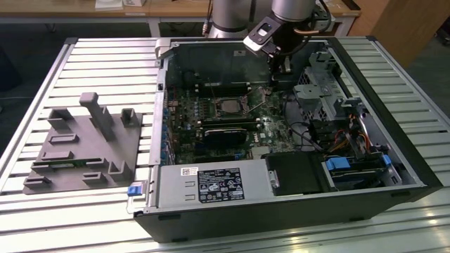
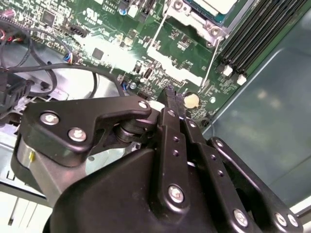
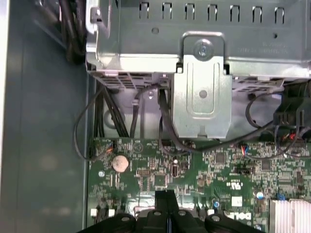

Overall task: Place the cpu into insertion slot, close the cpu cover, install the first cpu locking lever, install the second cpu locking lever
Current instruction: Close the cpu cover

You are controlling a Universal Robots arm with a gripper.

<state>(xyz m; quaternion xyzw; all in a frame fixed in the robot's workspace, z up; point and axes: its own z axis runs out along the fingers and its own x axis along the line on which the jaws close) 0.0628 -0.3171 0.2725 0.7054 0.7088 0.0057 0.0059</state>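
The fingers [image 3: 162, 200] are seen pressed together in both wrist views, with only a thin seam between them and nothing gripped. The gripper [image 2: 171, 97] is held tip-down just above the green motherboard [image 3: 218, 167], close to a round coin cell [image 2: 191, 100] that is seated in the board. A thin silver wire lever [image 2: 212, 60] is seen running from the corner of the socket area toward the fingertips, and its free end is found near the coin cell; whether it is touched by the fingers cannot be told. Farther along the board, the cpu [image 2: 218, 4] is shown lying in the insertion slot [image 1: 212, 108], its pale top left uncovered by the cpu cover [image 2: 194, 19], which is still swung open. In the first wrist view a silver drive cage [image 3: 201, 87] and loose black cables [image 3: 165, 121] are found beyond the board. In the exterior view the open computer case [image 1: 393, 158] is seen resting on a slatted table [image 1: 105, 63], and a grey fixture [image 1: 84, 142] is placed at the exterior view's left.
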